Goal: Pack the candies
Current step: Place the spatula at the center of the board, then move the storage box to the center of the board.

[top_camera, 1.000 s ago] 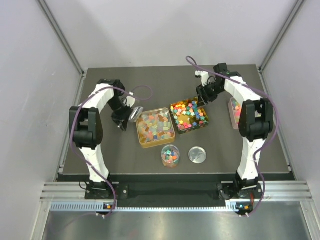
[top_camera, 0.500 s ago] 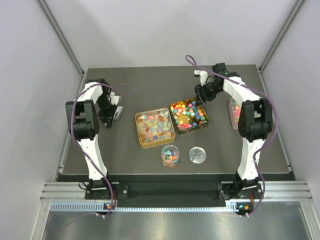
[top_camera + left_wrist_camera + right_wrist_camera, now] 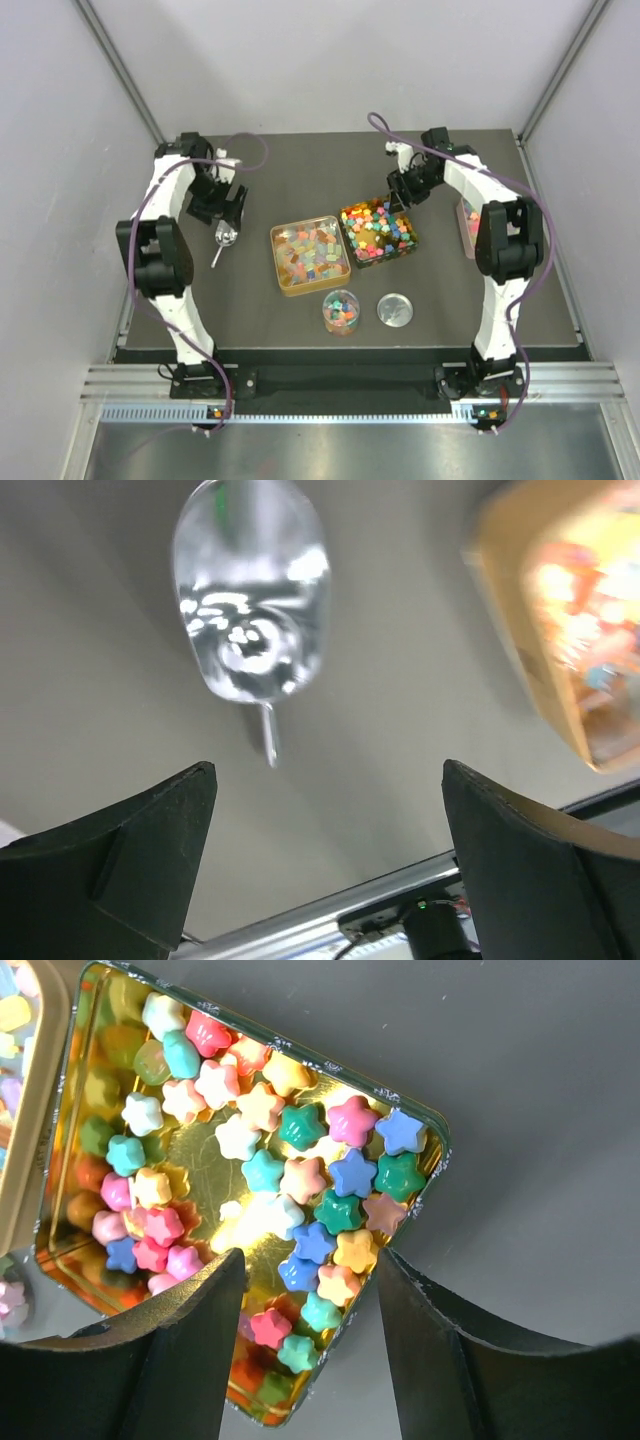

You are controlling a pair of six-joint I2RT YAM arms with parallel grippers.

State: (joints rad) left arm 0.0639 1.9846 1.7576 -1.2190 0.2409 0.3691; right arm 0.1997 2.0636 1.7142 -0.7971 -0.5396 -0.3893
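The candies (image 3: pixel 300 1175) fill two tins and part-fill the cup (image 3: pixel 341 311), which serves here as the mark. The lid (image 3: pixel 394 309) lies just right of the cup. The pale tin (image 3: pixel 275 262) sits just behind it, and the star tin (image 3: pixel 430 1130) is behind and to its right. The scoop (image 3: pixel 250 630) lies on the bench (image 3: pixel 300 170) well left of the cup and farther back, touching no tin.

The left gripper (image 3: pixel 328 780) hangs right over the scoop, jaws wide apart and empty. The scoop's long axis runs crosswise to the gap between the fingers, with the bowl away and the thin handle pointing back toward the gripper. The right gripper (image 3: pixel 310 1260) hovers over the star tin, about half open and holding nothing.

So the left arm is nearer the scoop and the right is nearer the star candies. Any grasp of the scoop likely turns on that thin handle.
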